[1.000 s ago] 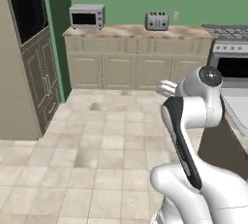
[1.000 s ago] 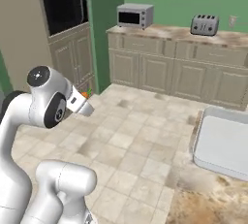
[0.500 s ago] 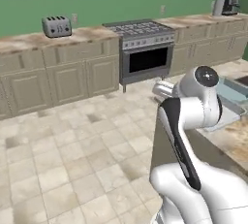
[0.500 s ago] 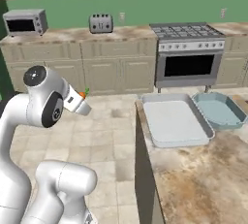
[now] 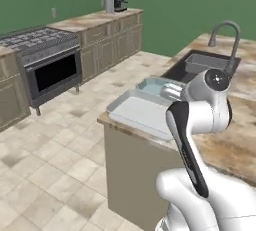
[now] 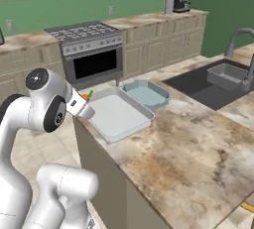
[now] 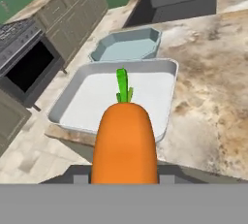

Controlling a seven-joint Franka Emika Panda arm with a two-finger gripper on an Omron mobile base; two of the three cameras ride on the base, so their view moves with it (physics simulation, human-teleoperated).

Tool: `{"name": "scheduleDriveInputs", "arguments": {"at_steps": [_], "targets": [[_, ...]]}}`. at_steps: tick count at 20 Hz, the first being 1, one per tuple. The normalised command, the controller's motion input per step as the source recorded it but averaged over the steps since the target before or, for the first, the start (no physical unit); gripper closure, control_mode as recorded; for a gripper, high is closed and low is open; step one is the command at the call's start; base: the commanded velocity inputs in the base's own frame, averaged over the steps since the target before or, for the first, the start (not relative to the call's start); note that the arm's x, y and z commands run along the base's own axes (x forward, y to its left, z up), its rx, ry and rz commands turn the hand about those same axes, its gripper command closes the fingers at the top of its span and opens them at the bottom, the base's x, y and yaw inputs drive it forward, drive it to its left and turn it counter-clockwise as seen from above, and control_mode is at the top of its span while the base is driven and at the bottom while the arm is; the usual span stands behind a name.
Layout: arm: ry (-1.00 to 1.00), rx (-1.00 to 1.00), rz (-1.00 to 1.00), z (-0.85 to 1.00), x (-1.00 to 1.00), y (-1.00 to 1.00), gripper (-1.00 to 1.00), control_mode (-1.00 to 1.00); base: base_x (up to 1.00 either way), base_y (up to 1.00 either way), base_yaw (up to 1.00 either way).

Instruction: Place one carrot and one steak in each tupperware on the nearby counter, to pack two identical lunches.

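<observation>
Tool [image 7: 124, 179] pinching orange carrot [image 7: 125, 143] nr counter [image 7: 213, 97] edge; whitish rectangular tupperware [image 7: 162, 121] & blue-grey octagonal tupperware [image 7: 127, 48] both empty, nothing packed yet.

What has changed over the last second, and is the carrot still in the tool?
The base swung round: the microwave wall has passed out of sight, and the counter with the large tray, the small blue-grey container and the sink is now right ahead. Nothing was let go. The tool stays shut on the carrot, and both containers are empty.
</observation>
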Motion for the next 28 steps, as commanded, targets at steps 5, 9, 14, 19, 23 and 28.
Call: {"name": "scheduleDriveInputs", "arguments": {"at_steps": [5, 9, 14, 19, 23, 28], "targets": [[0.00, 0.00, 0.00, 0.00, 0.00, 0.00, 1.00, 1.00, 1.00, 0.77, -0.58], [0.05, 0.00, -0.09, -0.01, 0.43, -0.07, 1.00, -1.00, 0.50, 0.16, -0.27], [0.37, 0.02, -0.13, -0.47, 0.94, 0.10, 1.00, -1.00, 0.00, 0.00, 0.00], [0.36, 0.13, -0.04, -0.43, 0.82, 0.19, 1.00, -1.00, 0.00, 0.00, 0.00], [0.24, 0.05, 0.00, -0.94, 0.62, 0.05, 1.00, -1.00, 0.00, 0.00, 0.00], [0.06, -0.03, 0.00, -0.83, 0.70, 0.02, 1.00, -1.00, 0.00, 0.00, 0.00]]}}
